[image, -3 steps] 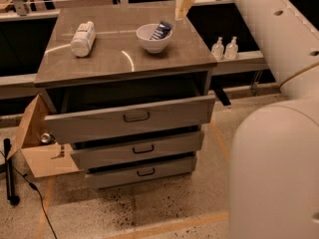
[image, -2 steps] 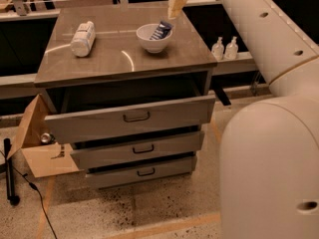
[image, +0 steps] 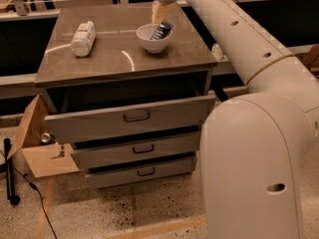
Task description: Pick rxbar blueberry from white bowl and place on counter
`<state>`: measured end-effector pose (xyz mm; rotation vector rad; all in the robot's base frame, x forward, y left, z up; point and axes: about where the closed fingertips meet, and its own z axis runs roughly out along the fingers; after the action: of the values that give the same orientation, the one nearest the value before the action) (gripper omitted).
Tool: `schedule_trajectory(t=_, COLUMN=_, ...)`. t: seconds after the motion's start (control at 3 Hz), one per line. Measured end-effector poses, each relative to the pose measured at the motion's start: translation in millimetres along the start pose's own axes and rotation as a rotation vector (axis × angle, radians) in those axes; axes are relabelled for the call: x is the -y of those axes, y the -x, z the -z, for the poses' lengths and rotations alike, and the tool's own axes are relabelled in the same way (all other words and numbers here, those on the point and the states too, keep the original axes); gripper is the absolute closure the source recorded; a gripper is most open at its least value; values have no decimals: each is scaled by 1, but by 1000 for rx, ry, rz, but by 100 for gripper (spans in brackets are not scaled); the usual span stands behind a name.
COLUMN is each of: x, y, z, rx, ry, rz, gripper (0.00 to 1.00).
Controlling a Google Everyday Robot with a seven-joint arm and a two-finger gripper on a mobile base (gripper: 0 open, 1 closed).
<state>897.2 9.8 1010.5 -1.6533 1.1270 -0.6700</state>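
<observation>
Navy rxbar blueberry (image: pixel 162 31) propped in white bowl (image: pixel 151 44), pincer (image: pixel 159 14) just above, grip unclear

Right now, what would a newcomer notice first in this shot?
The big cream arm fills the right side, reaching over the counter. Its gripper hangs just above the white bowl toward the counter's right side, where a dark blue snack bar stands tilted against the rim. A white bottle lies on its side at the left, and the top drawer is pulled out.

A workshop-like lab: drawer cabinet (image: pixel 130 117) on speckled floor (image: pixel 124 210) (cardboard (image: pixel 46 161), cable (image: pixel 42 204) beside), hand (image: pixel 161 15) over white bowl (image: pixel 148 43).
</observation>
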Motion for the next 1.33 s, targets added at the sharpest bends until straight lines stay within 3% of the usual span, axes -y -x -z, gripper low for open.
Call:
schedule_trajectory(t=1.0, x=-46, y=-25, z=-9, rx=-53, ry=79, rz=-28, gripper=0)
schedule_trajectory(t=1.33, x=-60, y=-34, z=-8, rx=-57, ry=114, rz=-66, gripper=0)
